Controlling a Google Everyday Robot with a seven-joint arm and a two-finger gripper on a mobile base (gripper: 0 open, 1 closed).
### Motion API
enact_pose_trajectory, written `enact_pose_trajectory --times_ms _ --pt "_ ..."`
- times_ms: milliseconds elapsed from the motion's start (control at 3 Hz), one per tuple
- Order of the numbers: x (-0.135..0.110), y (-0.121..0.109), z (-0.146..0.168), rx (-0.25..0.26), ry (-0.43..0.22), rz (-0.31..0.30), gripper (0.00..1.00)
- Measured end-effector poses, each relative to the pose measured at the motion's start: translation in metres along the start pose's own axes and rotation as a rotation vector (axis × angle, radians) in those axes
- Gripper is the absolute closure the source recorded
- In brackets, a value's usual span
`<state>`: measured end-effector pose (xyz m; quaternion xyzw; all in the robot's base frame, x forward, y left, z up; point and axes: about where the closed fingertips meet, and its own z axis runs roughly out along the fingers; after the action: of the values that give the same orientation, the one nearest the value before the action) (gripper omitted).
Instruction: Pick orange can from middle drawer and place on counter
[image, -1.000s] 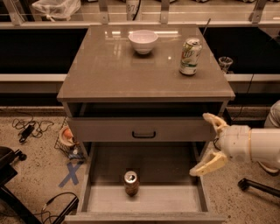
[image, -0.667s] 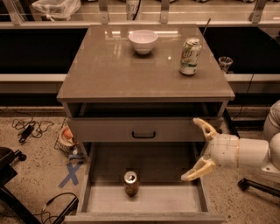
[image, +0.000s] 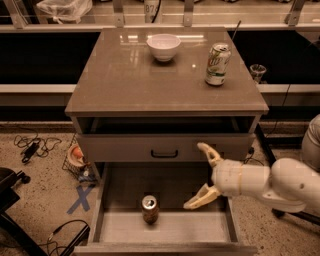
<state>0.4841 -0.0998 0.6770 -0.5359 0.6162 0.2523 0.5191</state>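
Observation:
The orange can stands upright on the floor of the open middle drawer, left of centre. My gripper reaches in from the right, above the drawer's right half, open and empty, its yellowish fingers spread one above the other. It is to the right of the can and clear of it. The counter is the glossy slab on top of the cabinet.
A white bowl and a green-and-white can stand on the counter at the back. The drawer front with a black handle sits above the open drawer. Cables, a basket and a blue X mark lie on the floor at left.
My gripper has moved left, from the drawer's right edge to over its right half, nearer the can. The can has not moved.

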Motion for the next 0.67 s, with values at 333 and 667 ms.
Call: enact_pose_trajectory --times_ms 333,667 --pt "0.076 0.018 0.086 -0.022 -0.057 0.031 0.00" --pt "0.116 0.030 0.123 -0.038 -0.075 0.042 0.00"
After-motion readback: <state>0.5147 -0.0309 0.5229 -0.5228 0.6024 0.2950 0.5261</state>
